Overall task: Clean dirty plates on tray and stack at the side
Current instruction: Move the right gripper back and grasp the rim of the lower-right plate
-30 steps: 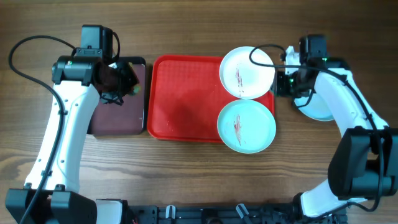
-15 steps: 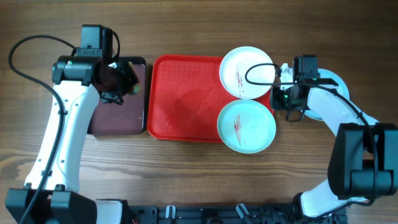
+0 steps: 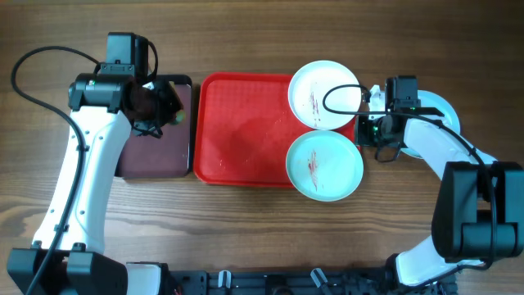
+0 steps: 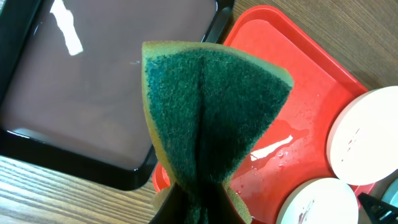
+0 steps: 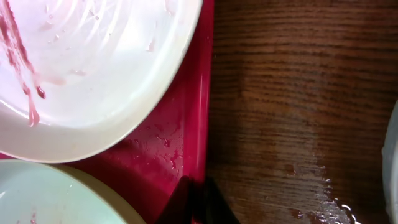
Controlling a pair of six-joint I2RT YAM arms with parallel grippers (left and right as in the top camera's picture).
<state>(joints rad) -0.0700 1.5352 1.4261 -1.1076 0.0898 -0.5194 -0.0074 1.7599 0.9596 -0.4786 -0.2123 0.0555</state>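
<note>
L gripper (image 4: 194,210) clamps sponge (image 4: 211,106); R gripper (image 5: 198,202) pinches tray (image 5: 181,142) rim.

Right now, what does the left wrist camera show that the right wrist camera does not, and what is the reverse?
Only the left wrist view shows a green sponge pinched in the left claw, and a dark maroon tray with a black rim.

Only the right wrist view shows a wet patch on the table.

Both views show the right claw closed at the rim of the red tray, the white plate with red smears, the pale blue plate, and the edge of a third plate at the right border.
</note>
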